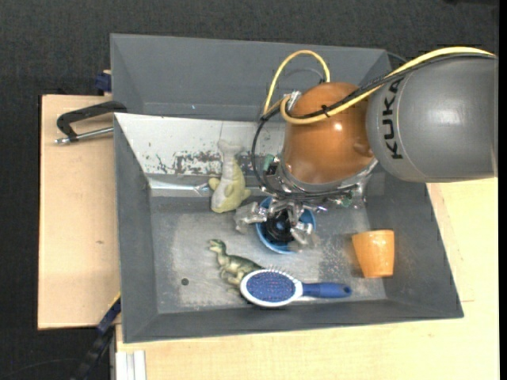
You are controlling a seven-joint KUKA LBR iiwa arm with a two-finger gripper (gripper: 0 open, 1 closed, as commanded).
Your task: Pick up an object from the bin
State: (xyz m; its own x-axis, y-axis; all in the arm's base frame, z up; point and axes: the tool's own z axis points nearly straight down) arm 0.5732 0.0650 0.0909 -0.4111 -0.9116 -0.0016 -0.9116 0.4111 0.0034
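Observation:
My gripper (pixel 278 222) hangs below the arm's orange cover at the middle of the bin, low over a blue round dish-like thing (pixel 274 242). Its metal fingers (pixel 252 214) stand apart on either side of that blue thing, so the gripper is open. The top of the blue thing is hidden by the gripper. A pale yellow-green toy figure (pixel 230 187) stands just left of the gripper, against the bin's back wall. A small green dinosaur (pixel 230 264) lies in front and to the left.
A blue hairbrush with a white-rimmed blue bristle pad (pixel 277 287) lies along the front wall. An orange cup (pixel 374 252) stands at the right. The arm's big grey link covers the bin's back right corner. Bare floor shows at the front left.

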